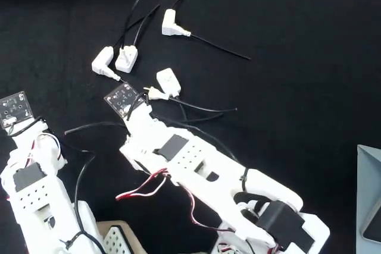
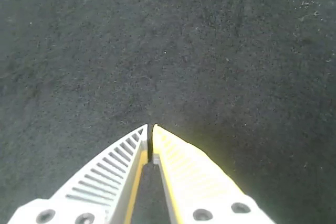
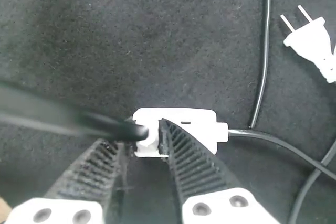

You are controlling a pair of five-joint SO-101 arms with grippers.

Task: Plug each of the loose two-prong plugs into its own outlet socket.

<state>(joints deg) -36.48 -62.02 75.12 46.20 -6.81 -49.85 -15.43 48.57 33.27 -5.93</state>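
Closest to the lens, the left gripper (image 2: 151, 132) is holding its two fingers pressed together at the tips, clenched on nothing, and is hanging over bare black table (image 2: 168, 35). In the high view the left arm (image 1: 36, 188) is lying at the table's near left side.

The right gripper (image 3: 147, 132) is grasping a small white plug (image 3: 148, 141), with one ribbed finger (image 3: 194, 161) bearing on each side of it. The plug is touching the near long edge of a white socket (image 3: 184, 123), which is lying flat on the table. Whether the prongs are seated inside the socket cannot be told. A black cord (image 3: 63, 119) is running from the plug across one finger toward the lens. A black cable (image 3: 273, 142) is leaving the socket's short end and curving away over the table.

A loose plug (image 3: 313, 45) is lying beyond the socket, apart from it, with both prongs exposed and pointing away from the lens.

In the high view the right arm (image 1: 196, 165) is stretching diagonally across the table toward a group of white connectors. A middle connector (image 1: 168, 80) is lying just beside the arm's front end, with a smaller white piece (image 1: 155, 93) touching it. Two paired connectors (image 1: 126, 59) are lying side by side farther out, their leads running toward the far edge. A single connector (image 1: 172, 23) is lying farthest out, apart from the others, its lead trailing to the right.
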